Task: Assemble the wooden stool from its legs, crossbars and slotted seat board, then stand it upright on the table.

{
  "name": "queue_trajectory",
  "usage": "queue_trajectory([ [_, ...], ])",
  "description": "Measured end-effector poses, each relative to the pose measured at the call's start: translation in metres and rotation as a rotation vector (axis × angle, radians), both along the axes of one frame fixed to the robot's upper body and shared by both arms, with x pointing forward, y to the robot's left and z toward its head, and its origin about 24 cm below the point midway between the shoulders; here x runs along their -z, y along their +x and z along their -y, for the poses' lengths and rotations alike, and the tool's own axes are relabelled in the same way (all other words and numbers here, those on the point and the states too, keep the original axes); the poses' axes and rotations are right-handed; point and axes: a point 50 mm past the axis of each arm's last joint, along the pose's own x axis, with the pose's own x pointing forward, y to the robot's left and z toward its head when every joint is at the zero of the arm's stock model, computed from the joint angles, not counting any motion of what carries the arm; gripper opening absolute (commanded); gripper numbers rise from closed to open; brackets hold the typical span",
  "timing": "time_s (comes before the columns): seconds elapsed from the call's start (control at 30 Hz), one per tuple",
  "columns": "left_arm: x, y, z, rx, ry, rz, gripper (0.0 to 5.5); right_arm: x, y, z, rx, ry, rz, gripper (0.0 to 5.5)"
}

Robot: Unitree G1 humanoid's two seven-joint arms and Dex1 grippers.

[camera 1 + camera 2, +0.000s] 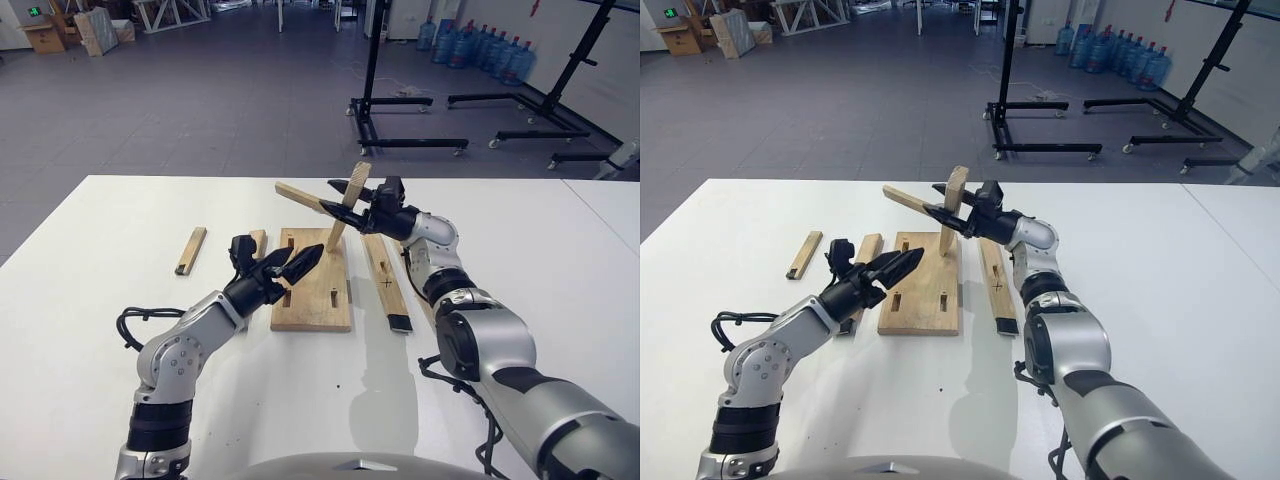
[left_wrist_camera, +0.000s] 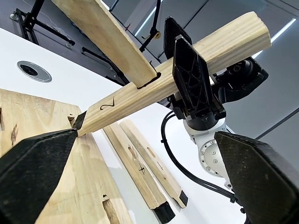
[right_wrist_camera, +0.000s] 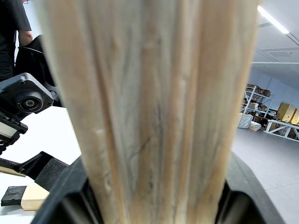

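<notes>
Pinching a tilted leg with crossbar attached, the right claw hangs above the seat board at the middle of the bench. The leg's foot is in plain view beside the spread left claw.

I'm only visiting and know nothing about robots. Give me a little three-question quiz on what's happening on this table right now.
1. True or false: the left gripper is holding wood.
2. What does the right gripper grip? A) a loose short stick B) a tilted leg with a crossbar joined to it C) nothing
3. How many long pieces lie flat on the robot's right of the seat board?
Key: 1 false, it is open and empty; 2 B; 3 two.
</notes>
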Motion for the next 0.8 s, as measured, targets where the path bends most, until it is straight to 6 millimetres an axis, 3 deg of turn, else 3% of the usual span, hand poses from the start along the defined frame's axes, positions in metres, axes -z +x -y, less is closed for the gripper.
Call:
queue_trajectory([
  [0.8, 0.003, -0.004, 0.005, 0.015, -0.007, -0.012, 5.39, 0.0, -0.002, -0.005, -0.002, -0.04, 0.052, 2.06],
])
